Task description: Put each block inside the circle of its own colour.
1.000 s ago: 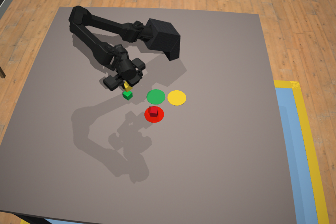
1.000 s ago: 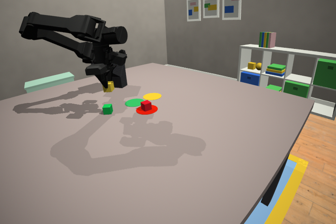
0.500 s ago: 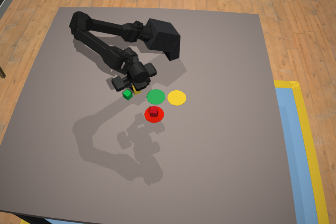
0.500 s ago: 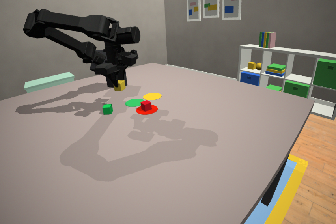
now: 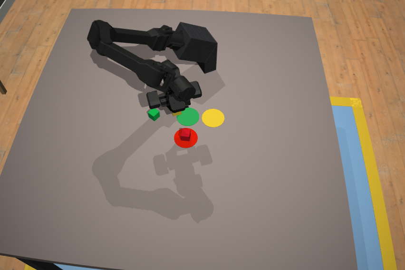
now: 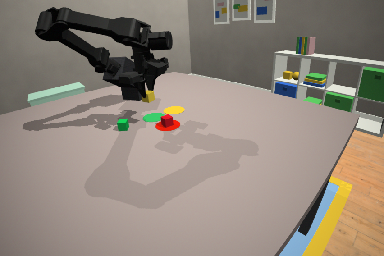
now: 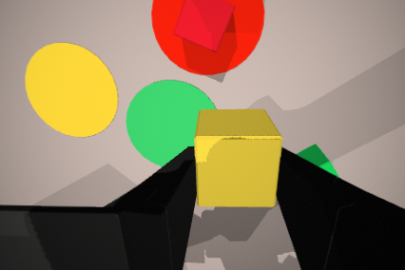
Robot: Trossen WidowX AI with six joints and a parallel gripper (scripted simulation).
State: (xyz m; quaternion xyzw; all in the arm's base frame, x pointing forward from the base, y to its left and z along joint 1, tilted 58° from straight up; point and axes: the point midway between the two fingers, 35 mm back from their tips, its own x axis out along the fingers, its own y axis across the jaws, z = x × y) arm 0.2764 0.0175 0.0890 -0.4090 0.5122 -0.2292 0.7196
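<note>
A: Where is the yellow block [image 7: 236, 163]?
B: Clamped in the gripper [image 7: 236, 189], above the bench's [image 5: 262, 162] middle. From the top view the wrist hides most of it.
A: The green block [image 7: 318, 160]?
B: Half hidden behind a finger.

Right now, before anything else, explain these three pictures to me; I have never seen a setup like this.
The black jointed machine is a robot arm bolted to a grey table. Its tip carries a two-fingered tool for pinching things.

One picture looks down from above, one looks across the table from the side, and one comes from a camera on the arm's wrist, peering past the fingers.

On the table are three flat coloured circles: a red circle, a green circle and a yellow circle. A red block sits inside the red circle. A green block lies outside its circle.

The tool is pinching a yellow block, held above the table.
</note>
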